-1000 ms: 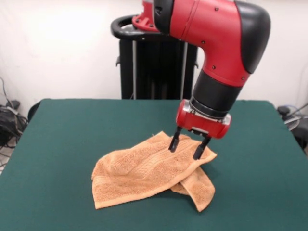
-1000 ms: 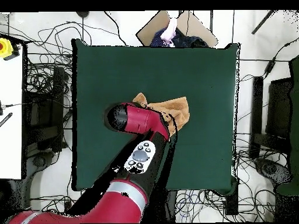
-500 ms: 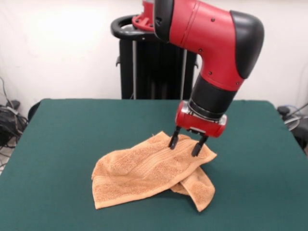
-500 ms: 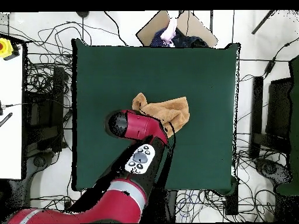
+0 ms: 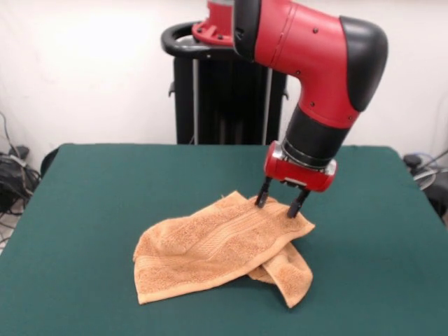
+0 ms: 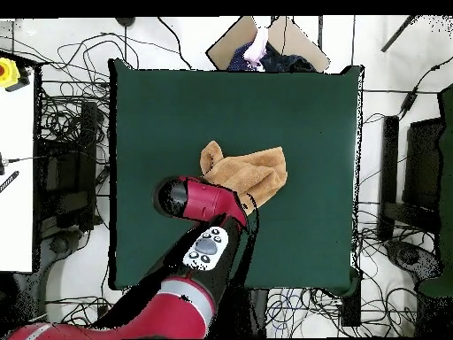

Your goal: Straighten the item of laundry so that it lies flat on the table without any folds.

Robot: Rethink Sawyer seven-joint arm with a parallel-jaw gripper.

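Observation:
The item of laundry [image 5: 224, 250] is a peach terry towel lying crumpled on the green table [image 5: 105, 189], just right of the middle. One flap is folded over, and a corner sticks out underneath at the front right. My gripper [image 5: 278, 206] is open and holds nothing. Its fingertips [image 5: 262, 201] hover just over the towel's far right corner. From overhead, the towel [image 6: 258, 168] shows beyond the red arm [image 6: 199, 199], which covers its near edge and hides most of the gripper.
The black pedestal [image 5: 224, 91] stands behind the table's far edge. A brown cardboard piece [image 6: 283, 40] lies past the table's top edge in the overhead view. Cables [image 6: 62, 133] run around the table, and a white bench [image 6: 18, 168] stands at the left.
The gripper has shifted from over the towel's upper middle toward its far right corner and come down slightly. It stays open, and the towel has not moved.

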